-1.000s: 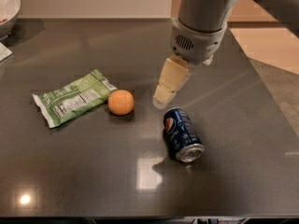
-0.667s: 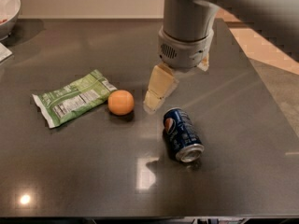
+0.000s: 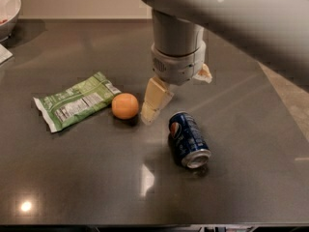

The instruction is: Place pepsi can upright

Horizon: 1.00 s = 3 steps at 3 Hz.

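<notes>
Dark, glossy worktop fills the view, catching bright light glints at 6 and 7 o'clock. Pale wall runs behind it at 12 o'clock, and tan floor shows at 3 o'clock. The gripper hangs over centre, jaws apart.

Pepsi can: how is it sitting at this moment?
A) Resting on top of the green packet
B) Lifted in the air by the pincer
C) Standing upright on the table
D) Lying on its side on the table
D: the pepsi can lies on its side on the dark table, with one silver end towards the camera. The open pincer hangs just beside it, towards the orange, holding nothing.
</notes>
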Available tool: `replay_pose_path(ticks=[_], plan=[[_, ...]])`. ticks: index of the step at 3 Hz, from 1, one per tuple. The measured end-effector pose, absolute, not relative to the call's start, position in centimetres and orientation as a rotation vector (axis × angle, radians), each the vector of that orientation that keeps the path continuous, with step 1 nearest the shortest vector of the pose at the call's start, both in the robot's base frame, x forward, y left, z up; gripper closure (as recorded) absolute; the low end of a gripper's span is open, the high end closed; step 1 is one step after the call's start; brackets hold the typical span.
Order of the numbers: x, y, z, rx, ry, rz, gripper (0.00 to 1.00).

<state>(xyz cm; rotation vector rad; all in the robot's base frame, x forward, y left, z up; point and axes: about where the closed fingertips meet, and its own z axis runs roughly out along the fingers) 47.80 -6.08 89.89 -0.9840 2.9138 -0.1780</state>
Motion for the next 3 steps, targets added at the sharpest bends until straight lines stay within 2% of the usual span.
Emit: replay_pose_path(ticks=[2,3], plan=[[47.2,-7.4,86.9,-0.838,3.026,-0.210,0.00],[46.1,-7.6,86.7,-0.751,3.066,-0.121,0.00]])
